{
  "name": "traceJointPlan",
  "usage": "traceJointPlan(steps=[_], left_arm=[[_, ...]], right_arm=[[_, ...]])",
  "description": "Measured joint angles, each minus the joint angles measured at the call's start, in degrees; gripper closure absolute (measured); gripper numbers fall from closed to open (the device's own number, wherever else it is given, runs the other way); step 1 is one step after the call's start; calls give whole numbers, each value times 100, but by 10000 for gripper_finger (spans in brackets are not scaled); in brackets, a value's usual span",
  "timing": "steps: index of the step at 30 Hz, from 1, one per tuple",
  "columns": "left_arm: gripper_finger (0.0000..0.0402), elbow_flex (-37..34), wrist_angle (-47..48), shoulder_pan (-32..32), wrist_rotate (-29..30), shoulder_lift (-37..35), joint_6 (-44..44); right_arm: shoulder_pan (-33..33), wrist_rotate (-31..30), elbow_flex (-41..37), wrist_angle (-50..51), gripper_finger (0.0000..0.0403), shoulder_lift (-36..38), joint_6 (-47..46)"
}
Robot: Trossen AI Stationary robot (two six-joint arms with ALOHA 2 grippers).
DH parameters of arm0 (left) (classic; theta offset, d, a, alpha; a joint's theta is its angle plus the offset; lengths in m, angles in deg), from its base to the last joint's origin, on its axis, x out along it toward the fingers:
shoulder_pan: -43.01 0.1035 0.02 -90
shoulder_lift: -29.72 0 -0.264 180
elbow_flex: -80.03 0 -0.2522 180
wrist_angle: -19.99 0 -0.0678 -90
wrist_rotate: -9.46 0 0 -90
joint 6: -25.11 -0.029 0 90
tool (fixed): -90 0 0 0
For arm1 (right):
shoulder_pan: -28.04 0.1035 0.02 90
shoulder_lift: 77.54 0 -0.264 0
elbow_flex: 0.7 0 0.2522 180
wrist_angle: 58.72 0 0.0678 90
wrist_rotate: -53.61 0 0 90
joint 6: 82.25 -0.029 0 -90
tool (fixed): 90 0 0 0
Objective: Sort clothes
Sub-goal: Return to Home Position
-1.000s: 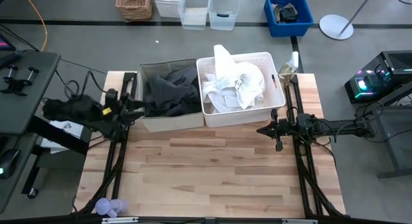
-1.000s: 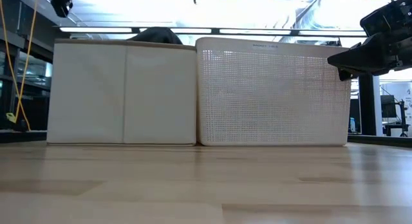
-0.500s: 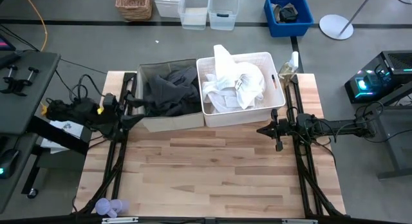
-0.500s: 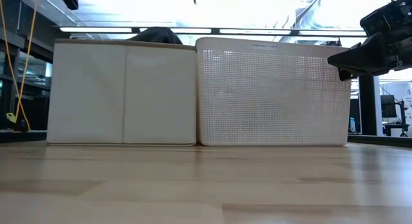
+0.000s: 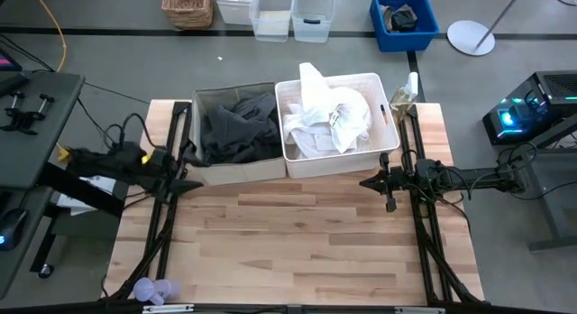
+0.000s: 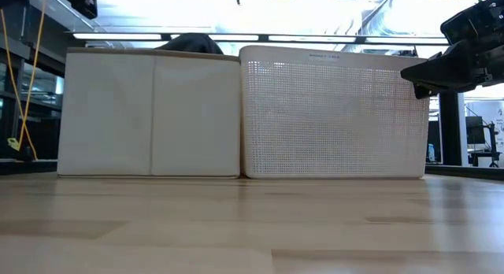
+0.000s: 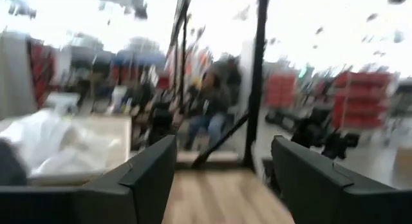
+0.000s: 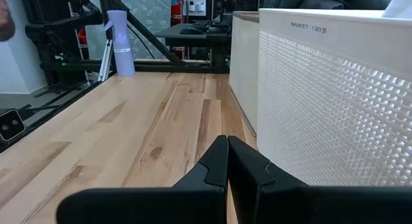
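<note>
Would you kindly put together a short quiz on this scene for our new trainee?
1. True or false: the white clothes lie in the white basket.
2. Of the left end effector and the right end effector, which is open? A left, B right, C both.
3. Fill in: the lavender spray bottle lies at the table corner on the ___ arm's side.
Key: 1 true; 2 A; 3 left.
</note>
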Motion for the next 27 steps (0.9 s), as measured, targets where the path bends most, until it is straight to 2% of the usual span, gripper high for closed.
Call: traceJointPlan(steps=[5,8,14,19,21,24,27], left_arm=[[168,-969,-1634,-2,-447,-433,2],[168,-1398,-2020,-2,-514,-555,-44],[167,-1929,-1937,-2,-495,-587,-358],[167,-1878,-796,3,-194,-493,-1128],[167,-1869,-513,0,209,-426,-1589],[167,-1869,-448,0,629,-365,-1764],[167,-1939,-742,0,615,-344,-2725]], right_arm=[[0,2,-1,-2,402,-2,0],[-1,0,-1,0,402,-2,0],[-1,1,0,-1,402,-2,0],[-2,0,0,-2,402,0,0],[-2,2,2,0,402,0,0],[0,2,-1,-2,402,-2,0],[0,2,-1,-2,402,-2,0]])
